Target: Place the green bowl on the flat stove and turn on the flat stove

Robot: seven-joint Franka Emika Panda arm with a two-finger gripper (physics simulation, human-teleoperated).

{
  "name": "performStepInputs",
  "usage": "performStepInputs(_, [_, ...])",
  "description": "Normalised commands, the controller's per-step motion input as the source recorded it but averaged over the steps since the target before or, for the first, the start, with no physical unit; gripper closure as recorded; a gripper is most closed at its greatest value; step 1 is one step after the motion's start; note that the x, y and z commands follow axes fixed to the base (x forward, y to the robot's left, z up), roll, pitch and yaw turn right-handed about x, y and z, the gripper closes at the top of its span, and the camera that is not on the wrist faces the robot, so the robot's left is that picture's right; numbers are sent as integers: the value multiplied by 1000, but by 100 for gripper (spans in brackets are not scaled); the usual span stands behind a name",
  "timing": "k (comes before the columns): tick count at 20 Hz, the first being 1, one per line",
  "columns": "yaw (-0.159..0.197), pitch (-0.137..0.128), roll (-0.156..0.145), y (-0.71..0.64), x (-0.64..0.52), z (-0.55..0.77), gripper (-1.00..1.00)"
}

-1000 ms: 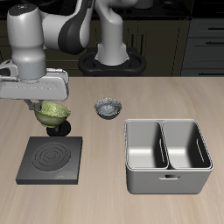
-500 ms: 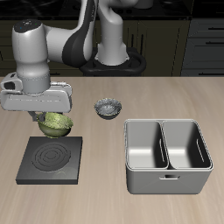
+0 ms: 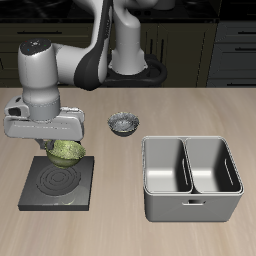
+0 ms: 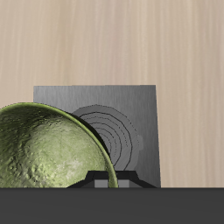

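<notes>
The green bowl [image 3: 67, 151] hangs tilted just above the back edge of the flat stove [image 3: 57, 184], held at its rim by my gripper [image 3: 54, 146]. In the wrist view the bowl's mottled olive inside [image 4: 44, 149] fills much of the picture, with the flat stove [image 4: 131, 105] and its ring burner right beneath it. Both fingertips show, one on each side of the bowl's rim. The stove's knob is not visible.
A grey-white patterned bowl [image 3: 123, 124] sits farther back on the table. A grey two-compartment metal basin [image 3: 192, 177] stands beside the stove, a short gap away. The robot's base [image 3: 128, 70] is at the back.
The gripper has carried the green bowl forward and down, from behind the stove to just over the stove's back edge.
</notes>
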Motion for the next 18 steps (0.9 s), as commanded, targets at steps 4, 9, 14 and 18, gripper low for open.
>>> performStepInputs(4, [-7,27,-17,14,19,-247,100])
performStepInputs(9, [22,21,-34,-70,18,-181,100])
performStepInputs(14, [26,31,-58,-54,8,-187,100])
performStepInputs(18, [45,21,-46,39,-18,-129,-100])
